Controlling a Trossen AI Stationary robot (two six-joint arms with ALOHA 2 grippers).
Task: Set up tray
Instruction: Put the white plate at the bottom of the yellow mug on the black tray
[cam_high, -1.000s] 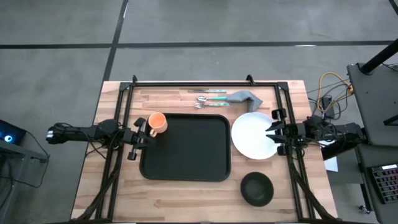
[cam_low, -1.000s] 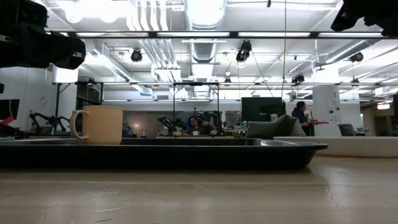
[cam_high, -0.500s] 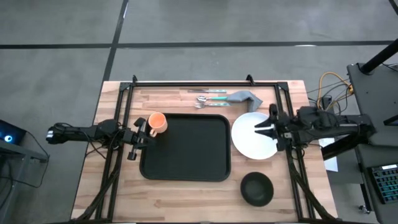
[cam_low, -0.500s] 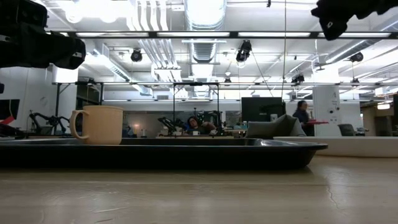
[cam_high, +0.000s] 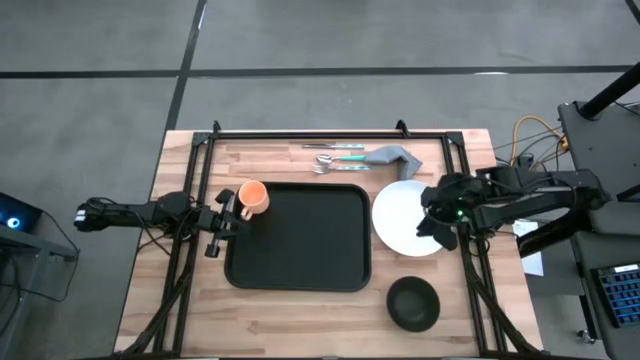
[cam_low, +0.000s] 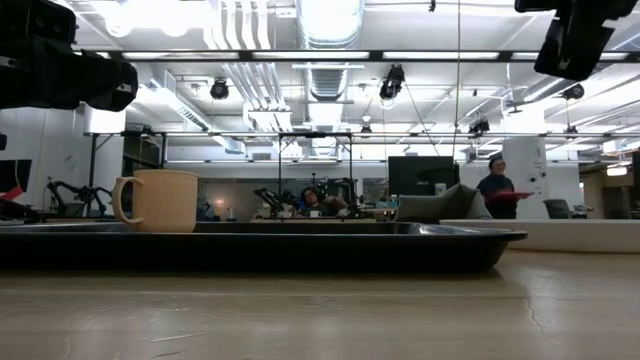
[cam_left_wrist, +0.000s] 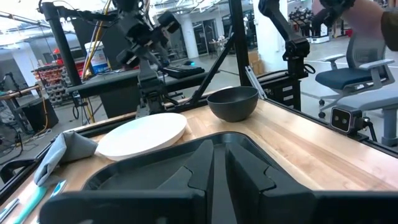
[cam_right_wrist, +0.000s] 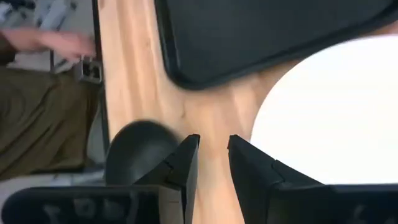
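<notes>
1. While the left gripper waits at the tray's left edge, fingers nearly closed and empty, a mug stands just beside it.
2. The tray lies mid-table.
3. The right gripper, slightly parted and empty, hovers over the plate.

Colours on the table
Black tray, white plate, orange mug, dark bowl, all sitting on pale striped wood.

An open robotics lab: exposed ceiling ducts, other robot arms, an office chair.
</notes>
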